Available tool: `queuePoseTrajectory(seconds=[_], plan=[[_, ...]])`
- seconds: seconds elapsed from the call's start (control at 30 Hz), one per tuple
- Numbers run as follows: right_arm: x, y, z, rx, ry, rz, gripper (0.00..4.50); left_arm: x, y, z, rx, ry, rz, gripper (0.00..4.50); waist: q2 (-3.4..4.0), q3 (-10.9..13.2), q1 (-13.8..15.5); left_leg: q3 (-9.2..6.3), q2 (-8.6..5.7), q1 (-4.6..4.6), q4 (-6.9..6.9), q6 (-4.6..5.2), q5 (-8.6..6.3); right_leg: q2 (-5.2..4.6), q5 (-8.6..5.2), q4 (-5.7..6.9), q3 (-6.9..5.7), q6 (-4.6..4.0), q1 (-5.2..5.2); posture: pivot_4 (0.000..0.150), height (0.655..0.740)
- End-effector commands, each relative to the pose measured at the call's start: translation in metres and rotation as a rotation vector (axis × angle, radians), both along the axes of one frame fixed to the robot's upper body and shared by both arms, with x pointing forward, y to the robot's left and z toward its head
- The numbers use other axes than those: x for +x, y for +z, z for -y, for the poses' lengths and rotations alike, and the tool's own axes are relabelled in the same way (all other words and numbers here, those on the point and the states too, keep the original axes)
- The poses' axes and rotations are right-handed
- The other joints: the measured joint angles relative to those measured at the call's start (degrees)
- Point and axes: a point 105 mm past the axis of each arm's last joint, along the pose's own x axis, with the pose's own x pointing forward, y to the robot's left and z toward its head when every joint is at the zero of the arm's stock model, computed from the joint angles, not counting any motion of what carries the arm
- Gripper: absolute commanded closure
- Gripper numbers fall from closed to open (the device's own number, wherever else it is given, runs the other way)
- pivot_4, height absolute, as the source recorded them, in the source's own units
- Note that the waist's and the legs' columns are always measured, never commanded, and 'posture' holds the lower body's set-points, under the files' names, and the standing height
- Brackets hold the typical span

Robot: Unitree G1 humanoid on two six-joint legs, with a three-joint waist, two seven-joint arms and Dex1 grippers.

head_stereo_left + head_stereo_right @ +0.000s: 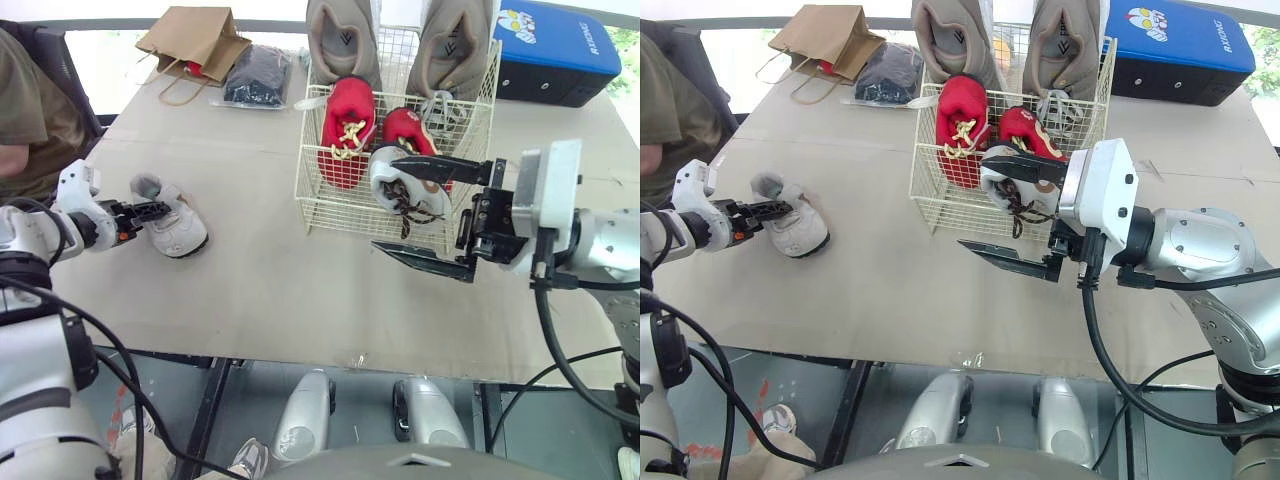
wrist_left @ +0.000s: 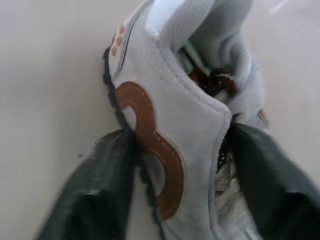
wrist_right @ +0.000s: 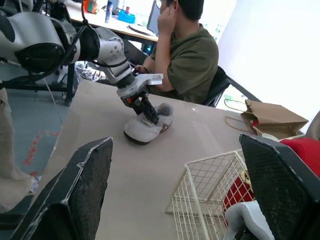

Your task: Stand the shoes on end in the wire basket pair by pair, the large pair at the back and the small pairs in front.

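The left arm reaches across the tabletop from the robot's left edge, forearm low and nearly level, and the left gripper is closing its jaws on the small grey shoe, which lies sole-down on the tabletop well to the left of the wire basket. The right arm is bent in front of the basket's near right corner, wrist turned so that the right gripper points to the robot's left, with its jaws spread wide and holding nothing, one finger level with the basket's top and the other lower, out over the tabletop. The left wrist view gives this close up: the two black fingers stand apart on either side of the shoe's pale side wall by the collar, and a curled brown patch and dark laces are plain there, while the head views give only a pale grey upper and a dark sole. The right wrist view looks across the tabletop between its parted fingers to the left arm about to grip the shoe, and to a person in an olive shirt seated beyond. Inside the basket two large grey shoes stand on end at the back, two red shoes with yellow laces stand in front of them, and a white shoe with dark laces sits at the near right. A brown paper bag, a black packet and a blue box lie along the far edge.
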Motion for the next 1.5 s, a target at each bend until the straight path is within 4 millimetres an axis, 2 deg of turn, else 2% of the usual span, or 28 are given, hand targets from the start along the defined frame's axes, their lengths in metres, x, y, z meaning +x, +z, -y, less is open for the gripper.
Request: queuePoseTrajectory(seconds=[0.03, 0.1, 0.13, 0.17, 0.2, 0.27, 0.33, 0.37, 0.43, 0.5, 0.57, 0.63, 0.77, 0.97, 1.07, 1.2, 1.3, 1.5], plan=[[-0.006, -0.005, 0.002, -0.020, -0.025, 0.010, 0.57, 0.003, -0.018, 0.010, -0.043, -0.033, -0.026, 3.04, 0.12, -0.09, 0.51, -0.02, 0.00, 0.05, 0.00, 0.00, 0.00, -0.01, 0.00, 0.00, -0.02, 0.00, 0.06, 0.150, 0.7400], [-0.004, -0.010, 0.004, -0.021, -0.050, -0.004, 0.57, 0.008, 0.001, 0.010, -0.089, -0.034, 0.072, 3.87, 0.12, -0.09, 0.79, -0.04, 0.00, 0.06, 0.01, 0.00, 0.00, -0.01, -0.01, 0.00, -0.03, 0.00, 0.09, 0.150, 0.7400], [-0.002, -0.010, 0.006, -0.013, -0.063, -0.007, 0.57, 0.013, 0.018, 0.009, -0.121, -0.030, 0.161, 3.87, 0.12, -0.08, 0.84, -0.04, 0.00, 0.05, 0.05, 0.00, 0.00, -0.01, -0.01, 0.00, -0.03, 0.00, 0.09, 0.150, 0.7400], [-0.001, -0.010, 0.007, -0.004, -0.073, -0.010, 0.57, 0.016, 0.037, 0.013, -0.160, -0.055, 0.245, 4.20, 0.10, -0.07, 0.84, -0.06, 0.00, -0.01, 0.11, 0.00, 0.00, -0.02, 0.00, 0.01, -0.03, 0.01, 0.07, 0.150, 0.7400], [0.000, -0.010, 0.008, 0.004, -0.081, -0.015, 0.57, 0.018, 0.057, 0.019, -0.184, -0.094, 0.327, 4.30, -0.03, -0.03, 0.82, -0.11, 0.00, -0.07, 0.17, 0.00, 0.00, -0.01, 0.00, 0.01, -0.07, 0.01, 0.05, 0.150, 0.7400], [0.001, -0.013, 0.013, 0.010, -0.105, -0.028, 0.57, 0.021, 0.116, 0.039, -0.226, -0.166, 0.562, 4.37, -0.59, 0.18, 0.80, -0.26, 0.02, -0.18, 0.21, 0.00, 0.00, 0.00, 0.00, 0.00, -0.19, 0.00, 0.02, 0.150, 0.7400], [0.002, -0.016, 0.019, 0.011, -0.130, -0.044, 0.57, 0.016, 0.169, 0.064, -0.096, -0.198, 0.875, 4.37, -0.99, 0.23, 0.75, -0.49, 0.04, -0.34, 0.22, -0.04, 0.01, -0.02, 0.01, -0.09, -0.37, -0.01, 0.01, 0.150, 0.7400], [0.003, -0.017, 0.022, 0.018, -0.141, -0.051, 0.57, 0.012, 0.184, 0.076, -0.094, -0.171, 0.986, 4.37, -1.00, 0.23, 0.75, -0.50, 0.06, -0.40, 0.24, -0.24, 0.12, -0.08, 0.02, -0.20, -0.38, -0.01, 0.01, 0.150, 0.7400], [0.004, -0.016, 0.026, 0.039, -0.156, -0.063, 0.57, 0.002, 0.202, 0.099, -0.128, -0.127, 1.114, 4.37, -0.99, 0.22, 0.49, -0.53, 0.07, -0.41, 0.22, -0.26, 0.13, -0.34, 0.03, -0.27, -0.20, 0.01, -0.02, 0.150, 0.7400], [0.006, -0.016, 0.031, 0.038, -0.183, -0.062, 0.57, -0.015, 0.218, 0.137, -0.103, -0.204, 1.262, 4.37, -0.97, 0.22, -0.21, -0.44, -0.11, -0.32, 0.18, -0.22, 0.11, -0.53, 0.03, -0.29, -0.09, 0.03, -0.02, 0.150, 0.7400], [0.009, -0.015, 0.036, 0.037, -0.207, -0.062, 0.57, -0.030, 0.225, 0.172, -0.028, -0.303, 1.372, 4.37, -0.96, 0.22, -0.94, -0.35, -0.27, -0.24, 0.11, -0.21, 0.10, -0.50, 0.03, -0.28, -0.02, 0.04, -0.02, 0.150, 0.7400], [0.012, -0.013, 0.041, 0.037, -0.231, -0.060, 0.57, -0.041, 0.221, 0.198, 0.066, -0.397, 1.451, 4.37, -0.94, 0.24, -1.37, -0.15, -0.23, -0.19, 0.09, -0.21, 0.10, -0.36, 0.03, -0.24, -0.05, 0.04, -0.03, 0.150, 0.7400], [0.015, -0.011, 0.049, 0.034, -0.271, -0.055, 0.57, -0.048, 0.190, 0.221, 0.295, -0.512, 1.529, 4.37, -0.63, 0.13, -2.08, 0.01, 0.01, -0.07, 0.08, 0.01, -0.02, -0.05, 0.05, -0.13, 0.09, -0.03, -0.01, 0.150, 0.7400], [0.012, -0.010, 0.053, 0.032, -0.313, -0.046, 0.57, -0.050, 0.153, 0.243, 0.557, -0.557, 1.667, 4.37, -0.57, 0.13, -1.50, 0.12, 0.04, -0.07, 0.13, 0.04, -0.03, 0.00, 0.07, -0.18, 0.19, -0.05, 0.04, 0.150, 0.7400], [0.010, -0.010, 0.055, 0.030, -0.331, -0.047, 0.57, -0.042, 0.136, 0.253, 0.644, -0.552, 1.710, 4.37, -0.56, 0.13, -0.78, 0.12, 0.00, -0.10, 0.15, 0.05, -0.03, -0.02, 0.07, -0.23, 0.19, -0.05, 0.04, 0.150, 0.7400], [0.006, -0.011, 0.056, 0.026, -0.352, -0.051, 0.57, -0.038, 0.111, 0.264, 0.721, -0.531, 1.749, 4.37, -0.57, 0.13, -0.37, 0.09, 0.00, -0.12, 0.16, 0.05, -0.04, -0.02, 0.07, -0.23, 0.15, -0.04, 0.03, 0.150, 0.7400], [0.004, -0.010, 0.057, 0.022, -0.359, -0.049, 0.57, -0.036, 0.093, 0.265, 0.752, -0.536, 1.746, 4.37, -0.56, 0.13, -0.48, 0.09, 0.00, -0.12, 0.15, 0.06, -0.04, -0.02, 0.07, -0.24, 0.16, -0.04, 0.03, 0.150, 0.7400], [0.002, -0.012, 0.060, 0.019, -0.380, -0.065, 0.57, -0.033, 0.048, 0.260, 0.647, -0.674, 1.575, 4.37, -0.54, 0.11, -0.57, 0.08, 0.02, -0.08, 0.16, 0.06, -0.04, -0.01, 0.07, -0.19, 0.14, -0.03, 0.05, 0.150, 0.7400]])
